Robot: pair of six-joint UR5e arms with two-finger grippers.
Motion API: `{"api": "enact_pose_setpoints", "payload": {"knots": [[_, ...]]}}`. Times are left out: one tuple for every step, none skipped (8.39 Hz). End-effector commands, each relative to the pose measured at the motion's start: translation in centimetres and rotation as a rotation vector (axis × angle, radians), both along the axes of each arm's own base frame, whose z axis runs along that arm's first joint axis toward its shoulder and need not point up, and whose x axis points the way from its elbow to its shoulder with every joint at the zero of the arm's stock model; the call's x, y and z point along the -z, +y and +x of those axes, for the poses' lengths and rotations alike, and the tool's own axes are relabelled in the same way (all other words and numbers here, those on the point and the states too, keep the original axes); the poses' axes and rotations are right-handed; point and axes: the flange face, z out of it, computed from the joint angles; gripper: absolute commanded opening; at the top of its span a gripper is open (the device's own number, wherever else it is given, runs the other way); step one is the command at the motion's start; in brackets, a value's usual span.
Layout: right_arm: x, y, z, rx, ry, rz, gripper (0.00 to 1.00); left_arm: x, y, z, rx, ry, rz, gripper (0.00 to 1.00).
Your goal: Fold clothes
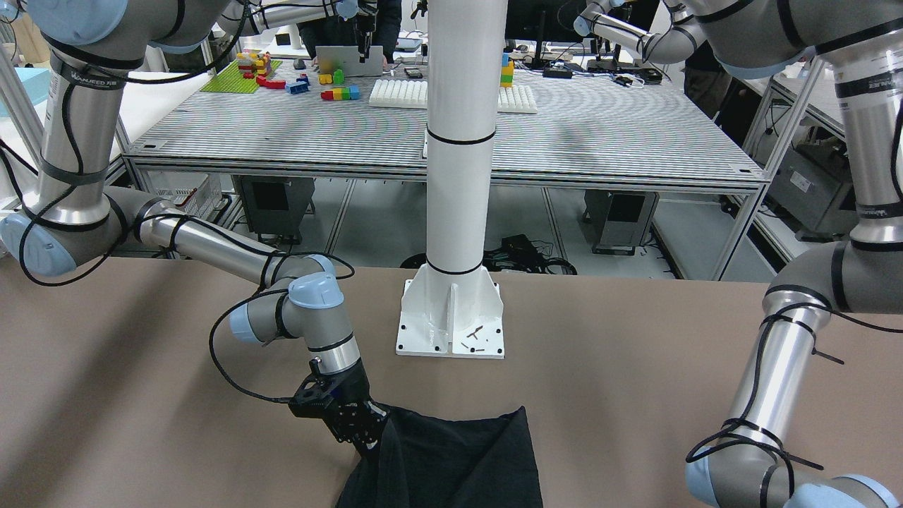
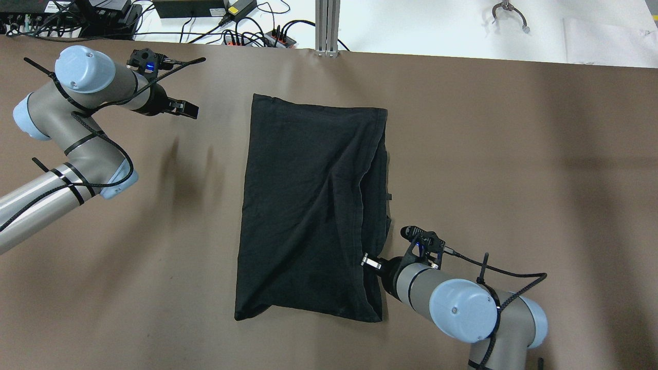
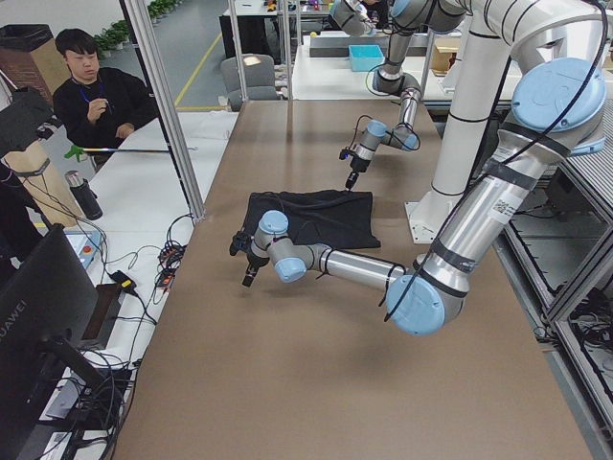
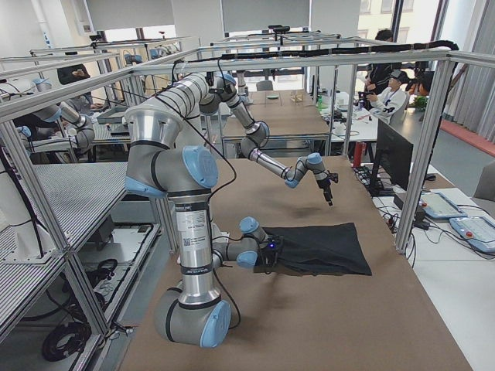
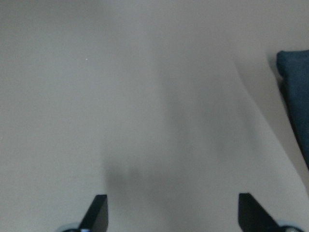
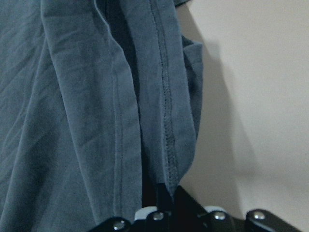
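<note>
The black garment (image 2: 313,205) lies on the brown table, folded into a tall rectangle with a loose layer along its right side. It also shows in the front view (image 1: 458,466). My right gripper (image 2: 367,261) is at the garment's right edge near the robot. In the right wrist view it (image 6: 161,205) is shut on the hemmed edge (image 6: 166,121). My left gripper (image 2: 187,109) is open and empty over bare table, left of the garment's far corner. In the left wrist view (image 5: 174,212) the fingers stand wide apart, and the garment's corner (image 5: 297,96) is at the right.
The white pillar's base (image 1: 451,324) stands on the table's robot side, with small screws on it. An aluminium post (image 2: 327,25) and cables (image 2: 247,31) sit at the far edge. A person (image 3: 96,96) sits beyond that edge.
</note>
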Motion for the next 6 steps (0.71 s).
{"api": "enact_pose_setpoints", "payload": {"knots": [[-2.20, 2.90, 3.55, 0.024, 0.024, 0.003, 0.00, -0.15, 0.11, -0.07, 0.002, 0.002, -0.002, 0.95], [-2.58, 2.95, 3.88, 0.026, 0.030, 0.001, 0.00, -0.12, 0.17, -0.11, 0.005, 0.010, 0.002, 0.95], [-2.59, 2.99, 3.93, 0.039, 0.041, 0.023, 0.00, -0.42, 0.37, -0.25, 0.006, 0.011, 0.000, 0.95], [-2.67, 2.98, 3.90, 0.057, 0.061, 0.057, 0.00, -0.26, 0.41, -0.26, 0.005, 0.013, 0.002, 0.95], [-2.45, 2.88, 3.93, 0.058, 0.061, 0.065, 0.69, -0.38, 0.64, -0.42, 0.006, 0.014, 0.001, 0.95], [-1.77, 2.55, 4.44, 0.068, 0.073, 0.102, 0.94, -0.46, 0.83, -0.41, 0.004, 0.015, 0.002, 0.95]]}}
